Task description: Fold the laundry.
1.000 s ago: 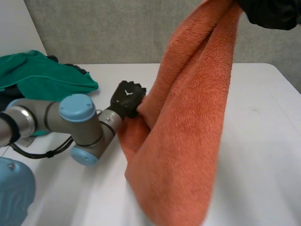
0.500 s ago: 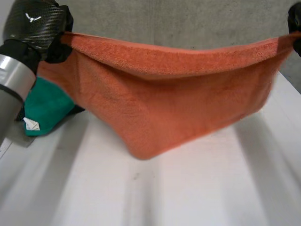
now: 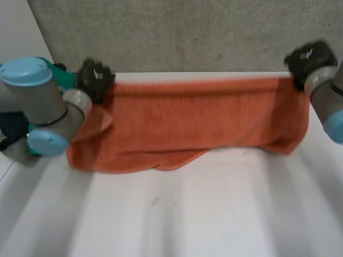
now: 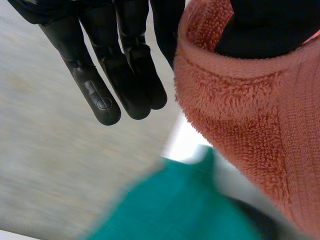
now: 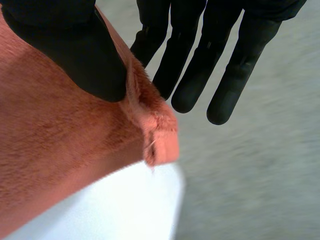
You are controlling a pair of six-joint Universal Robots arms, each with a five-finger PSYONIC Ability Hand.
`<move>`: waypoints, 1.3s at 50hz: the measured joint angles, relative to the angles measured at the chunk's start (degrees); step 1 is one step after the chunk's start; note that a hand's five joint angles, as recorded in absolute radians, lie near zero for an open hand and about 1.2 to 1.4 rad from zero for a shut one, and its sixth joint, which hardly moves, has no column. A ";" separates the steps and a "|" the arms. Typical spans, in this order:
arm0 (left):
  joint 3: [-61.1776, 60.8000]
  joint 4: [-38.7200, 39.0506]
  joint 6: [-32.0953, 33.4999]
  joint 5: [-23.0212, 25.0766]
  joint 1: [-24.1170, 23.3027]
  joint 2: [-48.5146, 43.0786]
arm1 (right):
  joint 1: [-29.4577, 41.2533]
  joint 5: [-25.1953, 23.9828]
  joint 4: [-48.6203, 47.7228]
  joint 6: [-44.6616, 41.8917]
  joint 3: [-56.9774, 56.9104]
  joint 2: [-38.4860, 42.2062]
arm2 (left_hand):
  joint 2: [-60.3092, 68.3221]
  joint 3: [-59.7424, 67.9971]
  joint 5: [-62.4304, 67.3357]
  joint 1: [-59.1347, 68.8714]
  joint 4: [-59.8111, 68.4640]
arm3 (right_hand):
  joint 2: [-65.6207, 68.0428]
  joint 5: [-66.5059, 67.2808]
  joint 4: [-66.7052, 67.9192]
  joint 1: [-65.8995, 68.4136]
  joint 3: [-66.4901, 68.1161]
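An orange towel (image 3: 193,123) hangs stretched wide between my two hands near the table's far edge. Its lower part rests in folds on the white table (image 3: 187,214). My left hand (image 3: 95,79) holds the towel's upper left corner. In the left wrist view the thumb (image 4: 265,25) pinches the towel (image 4: 240,115) while the other fingers (image 4: 125,65) stay straight. My right hand (image 3: 306,59) holds the upper right corner. In the right wrist view its thumb (image 5: 70,45) presses the towel's hem (image 5: 60,150) against a finger, and the remaining fingers (image 5: 225,65) are straight.
A green cloth (image 3: 60,74) lies at the table's far left behind my left arm, and in the left wrist view it lies below the towel corner (image 4: 185,210). A grey wall stands behind the table.
The towel hung bunched from my raised right hand, then my left hand pulled its other corner out wide. Both hands have since lowered it, and its lower part now lies on the table.
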 measured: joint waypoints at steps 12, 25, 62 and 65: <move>17.18 33.55 -2.71 -2.63 -1.17 -4.00 | 0.85 5.55 -34.47 0.31 -15.86 5.97 | 0.01 0.00 0.00 0.00 0.01 | 0.00 1.10 0.01 0.00 0.05; -14.61 31.58 -6.42 -5.40 -3.40 8.82 | 0.60 0.34 -36.41 0.96 7.18 -1.17 | 0.02 0.00 0.00 0.00 0.02 | 0.00 1.54 0.01 0.00 0.06; -40.19 21.07 -9.78 4.21 8.17 8.39 | -5.74 -5.59 -25.46 1.95 35.38 -3.74 | -36.14 -35.78 -32.46 -34.11 -36.10 | 0.00 1.55 0.15 0.00 0.06; -39.66 19.27 -12.33 5.32 9.21 8.45 | -5.90 -5.55 -25.36 2.25 35.37 -3.74 | -29.31 -29.45 -26.47 -26.78 -29.63 | 0.00 1.55 0.15 0.00 0.06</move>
